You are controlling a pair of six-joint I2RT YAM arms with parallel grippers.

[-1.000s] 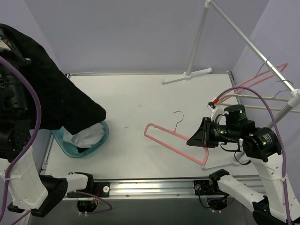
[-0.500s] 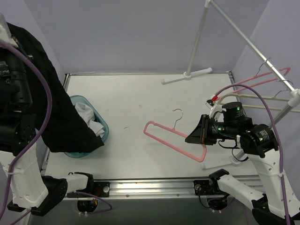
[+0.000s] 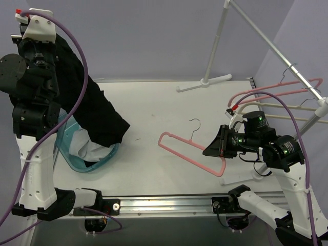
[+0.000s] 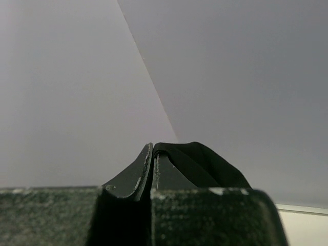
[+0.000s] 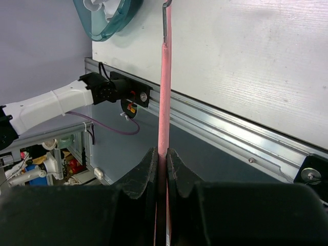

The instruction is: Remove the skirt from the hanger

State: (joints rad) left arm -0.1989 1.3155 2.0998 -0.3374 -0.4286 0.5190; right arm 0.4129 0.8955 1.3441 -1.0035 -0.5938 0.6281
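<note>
Two grips: L gripper (image 4: 152, 152) pinched on skirt (image 3: 97, 113), which hangs down over basket (image 3: 84, 167); R gripper (image 5: 160, 154) clamps hanger (image 3: 187, 151), well right of basket.

Left arm (image 3: 33, 102) has dipped and come in over the left edge of the desk (image 3: 169, 107), wrist now high at top left. Skirt (image 3: 97, 115) moved with it. It already hung in a long drape, hem now swung right, over the teal basket (image 3: 84, 166). White cloth (image 3: 88, 151) in basket partly covered again. Right arm (image 3: 284, 151) and pink hanger (image 3: 177, 139) almost still. Rack hanger (image 3: 238, 95) swung.
</note>
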